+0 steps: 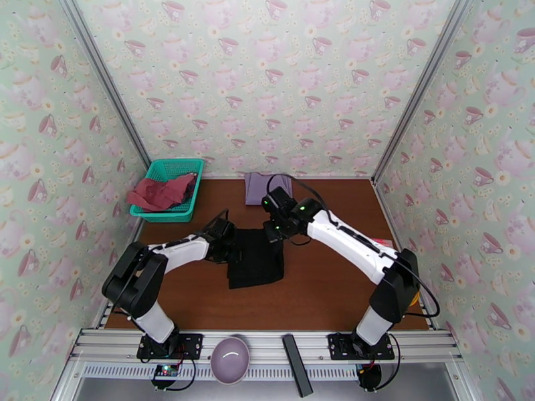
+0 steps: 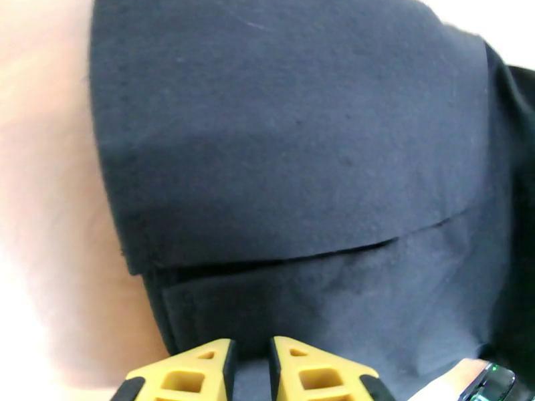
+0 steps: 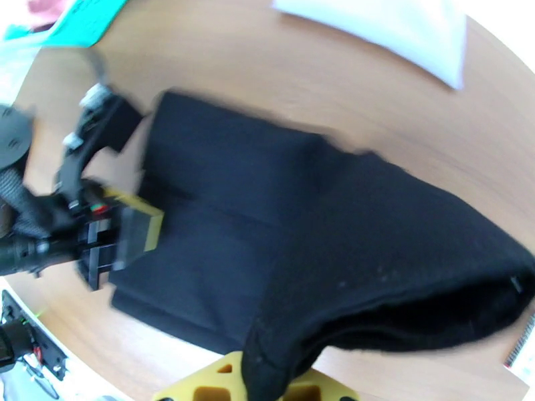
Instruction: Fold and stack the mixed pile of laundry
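Brown table (image 1: 334,289) with teal mesh basket (image 1: 167,170) at far-left corner, dusty-red top (image 1: 160,193) inside.
Black garment (image 1: 255,262) at centre, one edge lifted, pinched in closed right gripper (image 3: 267,385); lavender cloth (image 1: 259,188) flat at far edge; left gripper (image 2: 252,369) at garment's left edge, grip indiscernible.

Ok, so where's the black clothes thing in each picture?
Top external: the black garment lies in the middle of the table, between the two arms.
Left wrist: the black garment is very close up, in folded layers across the middle and right.
Right wrist: the black garment lies flat in the middle, with one edge raised at the lower right.
Shared landmark: the brown table under it.
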Controlling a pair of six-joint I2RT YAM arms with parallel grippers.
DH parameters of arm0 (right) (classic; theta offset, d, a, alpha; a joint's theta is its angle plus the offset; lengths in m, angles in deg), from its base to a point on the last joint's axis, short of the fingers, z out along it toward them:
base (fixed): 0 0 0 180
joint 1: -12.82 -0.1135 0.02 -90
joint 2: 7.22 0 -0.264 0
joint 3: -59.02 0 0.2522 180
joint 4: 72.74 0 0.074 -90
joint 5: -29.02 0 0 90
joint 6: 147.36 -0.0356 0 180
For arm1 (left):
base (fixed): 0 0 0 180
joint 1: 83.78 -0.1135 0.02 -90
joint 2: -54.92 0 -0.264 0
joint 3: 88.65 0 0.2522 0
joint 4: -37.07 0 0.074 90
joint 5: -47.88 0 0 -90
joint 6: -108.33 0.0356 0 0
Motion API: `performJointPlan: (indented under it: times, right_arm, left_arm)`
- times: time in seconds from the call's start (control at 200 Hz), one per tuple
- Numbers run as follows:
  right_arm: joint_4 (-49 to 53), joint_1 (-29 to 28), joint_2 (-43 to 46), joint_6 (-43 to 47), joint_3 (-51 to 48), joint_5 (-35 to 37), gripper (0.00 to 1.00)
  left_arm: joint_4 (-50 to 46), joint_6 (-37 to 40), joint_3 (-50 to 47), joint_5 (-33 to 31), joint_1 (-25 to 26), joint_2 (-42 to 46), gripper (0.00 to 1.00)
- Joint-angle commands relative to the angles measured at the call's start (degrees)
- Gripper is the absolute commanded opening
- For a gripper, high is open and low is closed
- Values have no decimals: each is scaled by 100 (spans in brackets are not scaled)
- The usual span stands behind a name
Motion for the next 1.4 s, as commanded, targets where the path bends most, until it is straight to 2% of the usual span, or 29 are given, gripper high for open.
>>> performJointPlan:
  times: [0.0,0.175,0.321,0.496,0.631,0.791,0.997,1.092,1.232,1.312,1.392]
  right_arm:
    - [-300,-310,-402,-215,279,-434,0]
    - [-494,-644,-963,-468,536,-599,0]
    - [-649,-662,-1170,-660,488,-555,0]
    - [-754,-655,-1229,-684,470,-452,39]
    - [-810,-648,-1162,-631,552,-390,53]
    - [-836,-651,-928,-548,502,-330,53]
    - [-1120,-491,-231,-528,-334,-235,43]
    - [-1276,-296,-92,-486,-725,-331,38]
    - [-1724,201,-191,-407,-1160,-664,35]
    - [-1769,584,-445,-292,-1136,-668,44]
    - [-1757,904,-739,-154,-1021,-582,51]
  left_arm:
    - [193,-116,-401,201,9,-387,24]
    - [296,-127,-606,256,7,-257,24]
    - [219,-71,-633,235,-1,-98,24]
    - [-502,255,-215,-163,-13,305,27]
    - [-1473,651,421,-779,-115,650,32]
    - [-2502,1077,1289,-1381,-369,931,35]
    - [-3245,1205,1622,-1896,-629,1420,40]
    - [-3272,1129,1547,-1726,-659,1626,41]
    - [-2764,903,1209,-717,-543,1666,41]
    - [-2227,687,913,-273,-422,1532,41]
    - [-1652,495,703,-89,-331,1287,41]
